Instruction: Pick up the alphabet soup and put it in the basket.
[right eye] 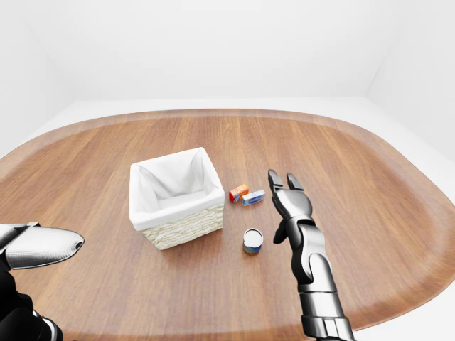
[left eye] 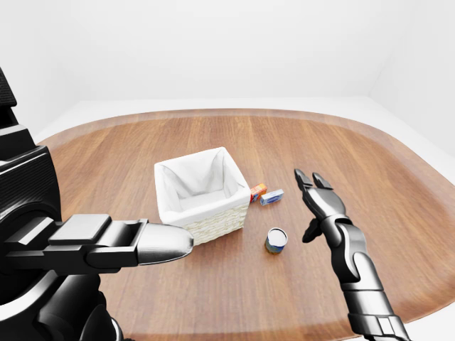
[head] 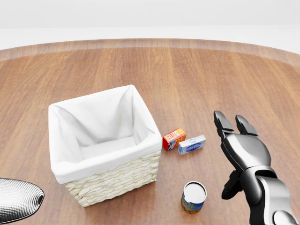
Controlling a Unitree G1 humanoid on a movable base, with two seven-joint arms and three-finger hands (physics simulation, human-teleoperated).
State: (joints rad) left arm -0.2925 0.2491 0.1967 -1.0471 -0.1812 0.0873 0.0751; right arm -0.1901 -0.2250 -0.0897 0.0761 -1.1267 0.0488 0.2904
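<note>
The right hand point(head: 236, 154), fingers spread and empty, hangs just right of the upright alphabet soup can point(head: 193, 197), which stands right of the cloth-lined wicker basket point(head: 112, 180).

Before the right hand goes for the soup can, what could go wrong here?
The open right hand is beside the upright soup can, not around it; a sideways bump could tip it. The two small boxes lie close and might be pushed. The basket has tall walls, so a low carry could hit its rim.
</note>
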